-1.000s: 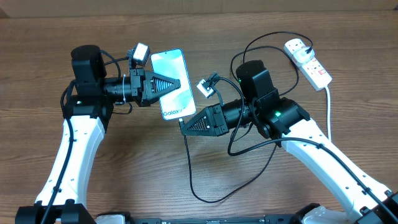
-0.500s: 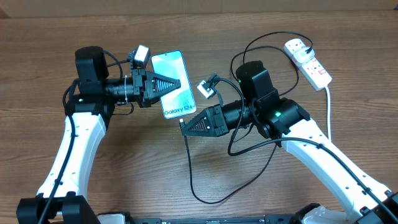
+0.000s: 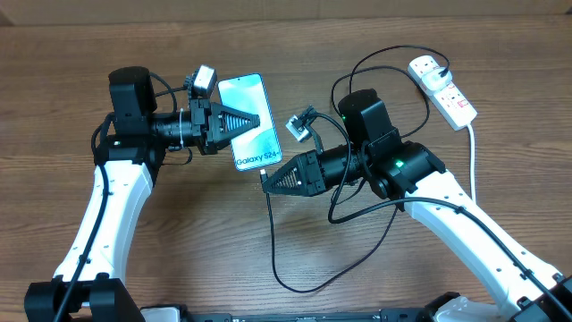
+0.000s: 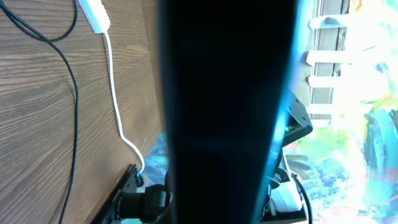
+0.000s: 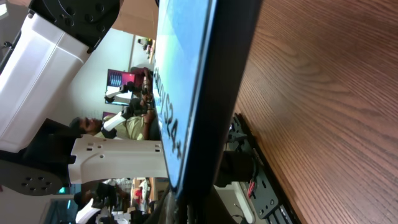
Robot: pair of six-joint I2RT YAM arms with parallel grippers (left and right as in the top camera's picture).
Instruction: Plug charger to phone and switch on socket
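**A:** Light-blue and lit, that screen. Where is the phone (image 3: 255, 141) sitting?

**B:** The left gripper (image 3: 257, 119) is holding it over the wooden table (image 3: 179, 259), left of centre. Its fingers are clenching across the phone's upper half, one black finger lying over the glass. The screen is facing up, and "Galaxy S24" is showing at the end nearer the right arm.

**A:** And the right gripper (image 3: 266, 182)?

**B:** Its tip is pointing at that same lower end of the phone, just beside the edge. The fingers are pinching tight on the end of the charger (image 3: 271, 228), whose thin black cable is trailing out from the tip. The connector itself is sticking out past the fingertips, but I cannot tell whether it is touching the port.

**A:** Where is the cable running?

**B:** It is dropping toward the near edge, looping back under the right arm, then arcing up to the socket (image 3: 444, 89).

**A:** And the socket?

**B:** It is lying at the far right corner, well apart from the phone, with its thick white cord (image 3: 473, 161) running down the right side. The right wrist camera is showing the phone edge-on, close up.
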